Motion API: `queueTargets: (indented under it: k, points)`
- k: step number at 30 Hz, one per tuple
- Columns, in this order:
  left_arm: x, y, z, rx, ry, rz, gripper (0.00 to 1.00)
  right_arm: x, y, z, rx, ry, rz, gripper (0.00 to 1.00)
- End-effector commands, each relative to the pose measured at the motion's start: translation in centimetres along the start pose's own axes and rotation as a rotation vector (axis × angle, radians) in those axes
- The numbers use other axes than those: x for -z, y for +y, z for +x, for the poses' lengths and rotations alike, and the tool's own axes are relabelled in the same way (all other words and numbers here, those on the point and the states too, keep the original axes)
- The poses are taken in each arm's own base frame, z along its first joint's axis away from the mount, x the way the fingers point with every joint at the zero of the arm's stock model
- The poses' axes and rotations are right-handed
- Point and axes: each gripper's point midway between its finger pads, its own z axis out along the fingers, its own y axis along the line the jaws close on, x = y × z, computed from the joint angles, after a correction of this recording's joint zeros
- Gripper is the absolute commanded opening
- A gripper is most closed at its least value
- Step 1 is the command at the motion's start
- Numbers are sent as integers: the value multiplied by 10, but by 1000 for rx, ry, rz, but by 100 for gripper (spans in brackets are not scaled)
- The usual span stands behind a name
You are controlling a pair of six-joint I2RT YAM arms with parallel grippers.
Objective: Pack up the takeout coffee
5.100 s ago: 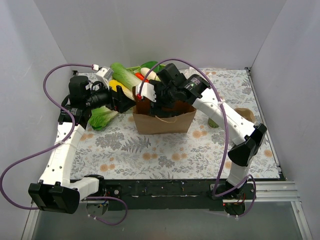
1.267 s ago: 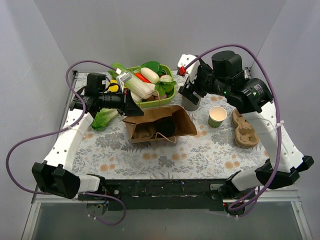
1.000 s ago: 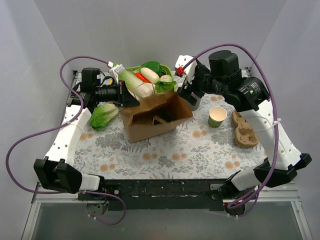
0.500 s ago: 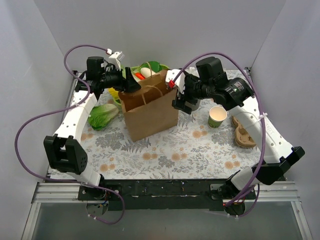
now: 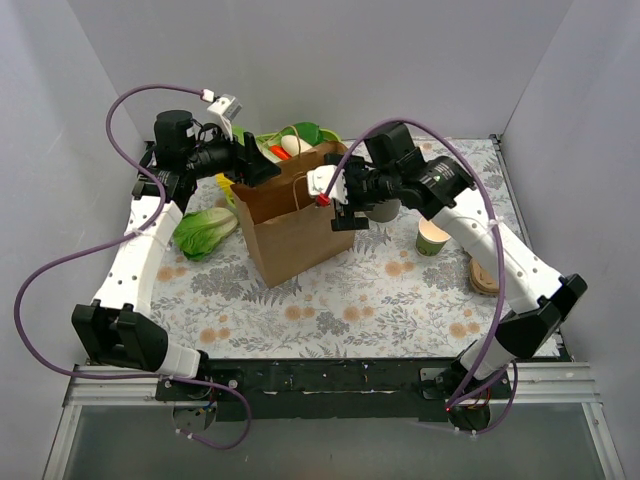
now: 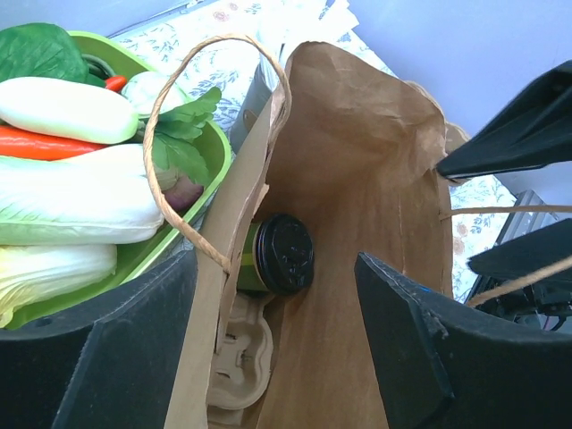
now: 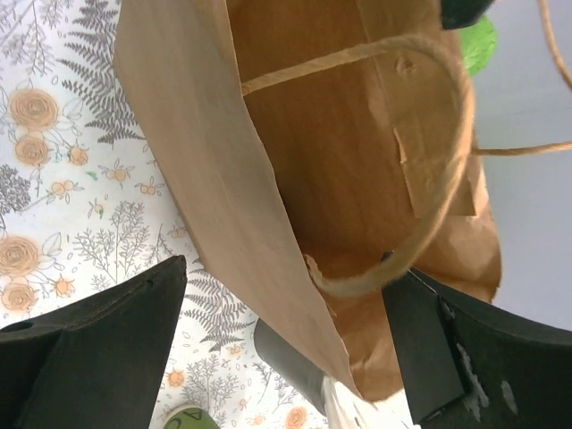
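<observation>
The takeout coffee (image 6: 284, 255), dark green with a black lid, lies on its side deep inside the upright brown paper bag (image 5: 295, 225), above a cardboard cup carrier (image 6: 237, 353). From the top view the coffee is hidden by the bag. My left gripper (image 5: 256, 166) is open at the bag's top left rim. In the left wrist view its jaws straddle the bag's (image 6: 357, 179) left wall without pinching it. My right gripper (image 5: 336, 206) is open at the bag's right side, and in the right wrist view the bag's (image 7: 206, 161) wall and a twine handle (image 7: 438, 179) lie between its wide-spread fingers.
A green tray (image 6: 134, 259) of vegetables sits behind the bag on the left. A bok choy (image 5: 205, 230) lies left of the bag. To the right stand a grey straw holder (image 7: 299, 357), a lidless green cup (image 5: 432, 238) and stacked cardboard carriers (image 5: 483, 278).
The bag went from tipped on its side to standing upright. My left gripper let go of its rim and opened. My right arm swung left to the bag's right side.
</observation>
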Motion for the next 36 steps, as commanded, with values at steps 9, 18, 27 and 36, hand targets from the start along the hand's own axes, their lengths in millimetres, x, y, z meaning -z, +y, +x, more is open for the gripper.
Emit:
queueTargets:
  k: [9, 18, 27, 36]
  points:
    - [39, -38, -59, -164, -166, -11, 75, -15, 27, 3, 43, 17, -156, 37]
    - [45, -29, -44, -195, -151, -76, 79, 5, 92, 7, 230, 31, -92, 1]
    - [44, -22, -21, -172, -124, -98, 80, 25, 161, 12, 356, 13, -112, 1]
    - [32, -14, -2, -120, -89, -74, 80, 36, 160, -2, 346, -13, -122, 1]
